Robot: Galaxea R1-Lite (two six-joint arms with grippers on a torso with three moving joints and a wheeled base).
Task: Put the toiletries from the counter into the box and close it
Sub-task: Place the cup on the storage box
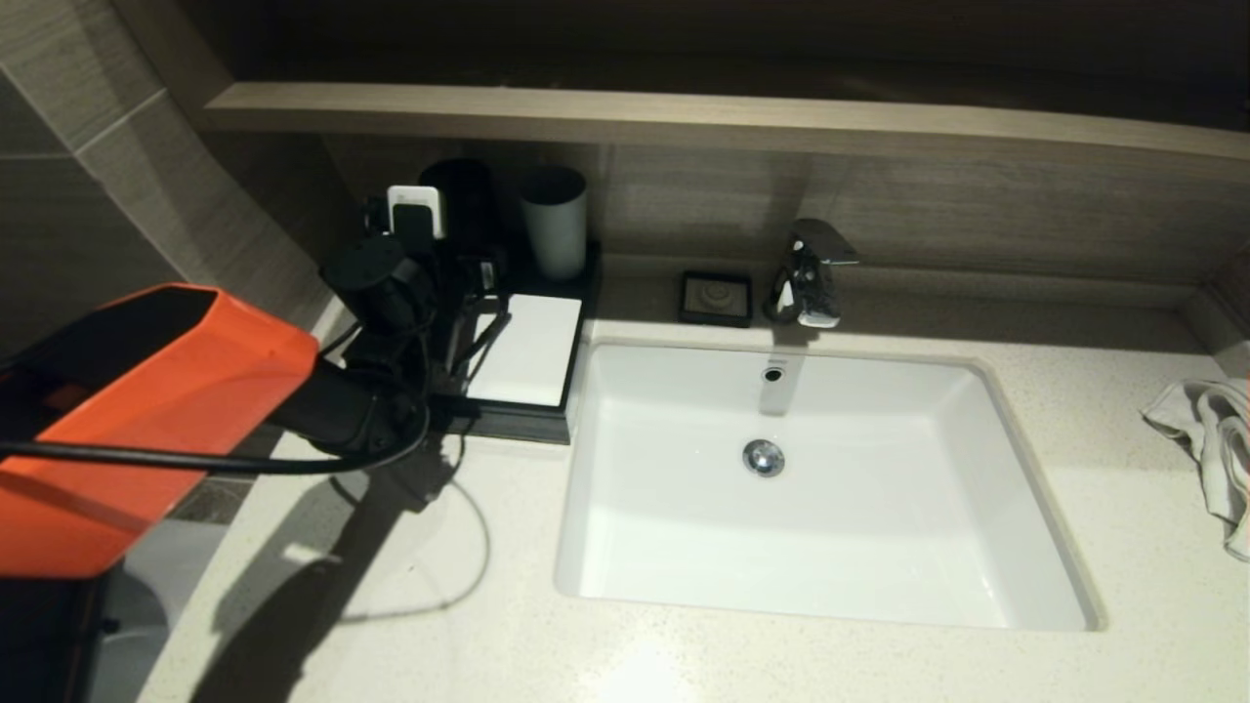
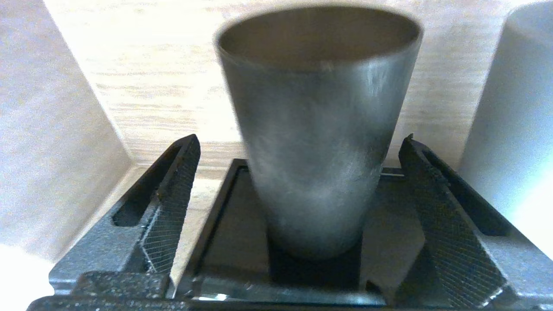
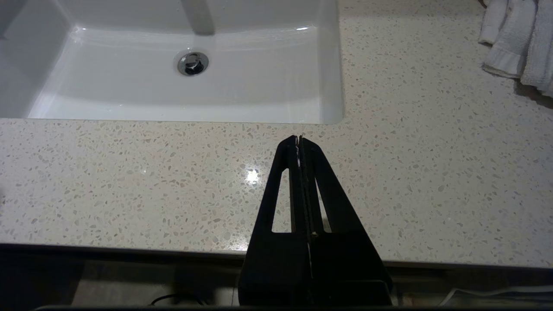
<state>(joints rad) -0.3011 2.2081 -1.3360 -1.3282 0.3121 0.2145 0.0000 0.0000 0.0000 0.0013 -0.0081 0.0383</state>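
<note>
The surface (image 1: 469, 625) carried one white basin (image 1: 811, 498), and I take this basin as the landmark. To the left of the basin, touching its left edge at the back, stood one low black box (image 1: 518, 422) with a white top panel, and its drawer front looked pushed in. On the back part of the box stood two cups, one dark cup (image 2: 317, 129) and one grey-white cup (image 1: 554, 223) beside it, nearer to the basin. The left hand (image 2: 298, 172) was over the box, on the side away from the basin, and its two fingers (image 2: 173, 198) were spread wide on both sides of the dark cup, without touching it and holding nothing. No packet of toiletries could be seen on the surface or on the box. Behind the basin there were one small black soap dish (image 1: 716, 297) and one chrome faucet (image 1: 809, 273), close to the back wall. Far to the right of the basin, at the edge of the view, lay one white towel (image 1: 1211, 439). The right hand (image 3: 299, 142) was parked over the front edge of the surface, in front of the right corner of the basin, with its fingers pressed together and empty. Wide bare stone lay in front of the basin and to its right.
</note>
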